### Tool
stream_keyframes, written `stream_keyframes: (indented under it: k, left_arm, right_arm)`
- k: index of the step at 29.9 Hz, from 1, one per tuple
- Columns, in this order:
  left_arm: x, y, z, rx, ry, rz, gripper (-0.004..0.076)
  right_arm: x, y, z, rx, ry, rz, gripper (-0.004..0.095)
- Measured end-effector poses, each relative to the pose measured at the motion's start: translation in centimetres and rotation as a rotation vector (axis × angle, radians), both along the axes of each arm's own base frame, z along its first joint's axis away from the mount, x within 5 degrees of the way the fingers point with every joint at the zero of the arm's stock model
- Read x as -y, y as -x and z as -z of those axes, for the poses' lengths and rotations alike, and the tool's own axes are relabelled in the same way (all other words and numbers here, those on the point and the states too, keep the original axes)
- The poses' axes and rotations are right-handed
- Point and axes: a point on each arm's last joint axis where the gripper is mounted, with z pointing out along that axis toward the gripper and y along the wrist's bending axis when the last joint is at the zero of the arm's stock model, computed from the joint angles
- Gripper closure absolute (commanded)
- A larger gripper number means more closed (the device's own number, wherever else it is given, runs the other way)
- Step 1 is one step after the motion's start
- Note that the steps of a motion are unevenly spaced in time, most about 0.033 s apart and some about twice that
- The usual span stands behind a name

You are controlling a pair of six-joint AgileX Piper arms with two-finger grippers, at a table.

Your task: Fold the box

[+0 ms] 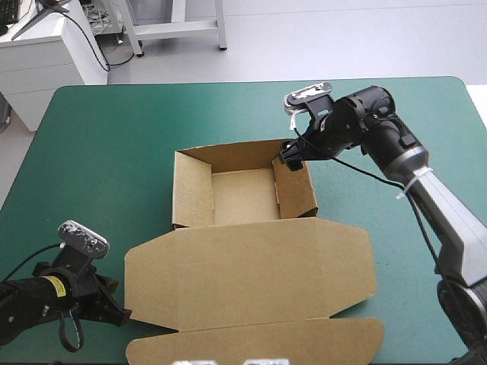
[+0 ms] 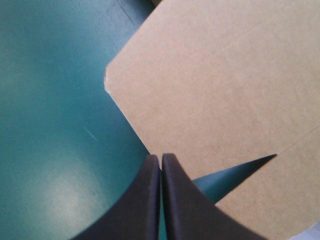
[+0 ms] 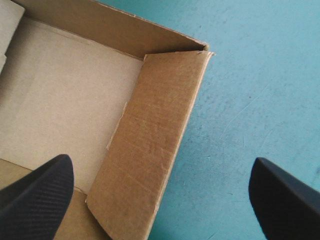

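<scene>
The brown box (image 1: 243, 196) sits mid-table as an open tray with its walls raised. Its lid (image 1: 251, 272) lies flat toward the near edge. My right gripper (image 1: 291, 154) hovers open over the tray's far right corner, one finger above the inside and the other above the teal-green cover. In the right wrist view the right side wall (image 3: 150, 150) leans beneath the right gripper (image 3: 160, 200). My left gripper (image 1: 122, 315) hovers shut at the lid's near left corner. The left wrist view has the left gripper (image 2: 161, 160) meeting in a point at the edge of the lid (image 2: 220, 95).
The teal-green cover (image 1: 99, 160) lies bare to the left of the box and along the far side. A white cabinet (image 1: 46, 53) and a metal frame stand beyond the far edge.
</scene>
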Motion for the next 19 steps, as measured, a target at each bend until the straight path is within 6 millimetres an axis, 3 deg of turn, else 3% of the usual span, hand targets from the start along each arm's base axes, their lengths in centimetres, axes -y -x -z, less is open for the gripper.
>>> stream_keyframes:
  k: [4,9,12,14,19]
  left_arm:
    - [-0.1,0.5,1.2,-0.029,0.003,0.000,0.0732]
    - [-0.1,0.8,1.3,-0.017,0.017,0.002,0.0732]
    - [-0.1,0.9,1.2,0.001,0.026,0.001,0.0732]
    - [0.0,0.9,1.2,0.001,0.032,0.002,0.0732]
    - [0.0,0.9,1.2,0.000,0.035,0.002,0.0732]
  right_arm:
    - [-0.9,-1.8,3.0,-0.072,0.035,0.000,0.0030]
    - [-1.8,-3.8,6.9,-0.161,0.079,0.000,0.0031]
    - [-2.3,-4.7,9.1,-0.204,0.100,0.000,0.0106]
    - [-2.5,-5.1,10.0,-0.215,0.106,0.000,0.0261]
    - [-2.7,-5.6,10.6,-0.206,0.101,0.000,0.0810]
